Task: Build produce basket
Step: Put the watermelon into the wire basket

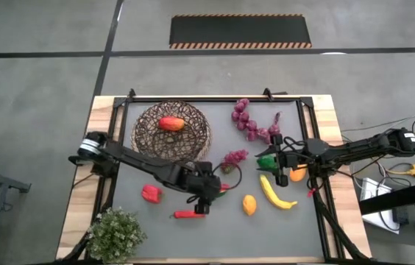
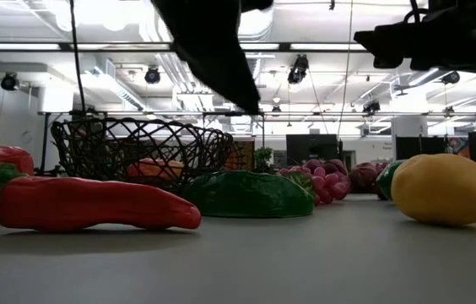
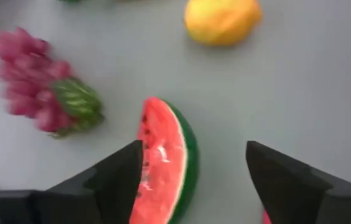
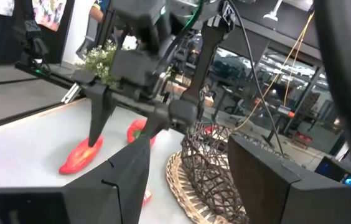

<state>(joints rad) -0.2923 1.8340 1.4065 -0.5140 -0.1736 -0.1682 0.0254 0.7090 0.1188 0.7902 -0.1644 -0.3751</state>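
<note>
The round dark wicker basket (image 1: 171,130) sits far-left on the grey worktop (image 1: 281,228). The left tool (image 3: 194,180) is wide open, empty, hovering above the red-and-green watermelon slice (image 3: 163,165). I'd centre it, then squeeze across the rind. The right tool (image 4: 188,177) hangs part open and empty.

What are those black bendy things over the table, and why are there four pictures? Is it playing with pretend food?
They are two robot arms, each ending in a two-finger claw. One picture looks down from above, one peeks across the tabletop, and two come from cameras on the arms' wrists. On the gray table lie toy foods: a banana, grapes, a red chili, a yellow fruit. One reddish-orange fruit is already in the wicker basket. The left gripper is open over a watermelon slice, not gripping it. The right gripper is open too, holding nothing.
</note>
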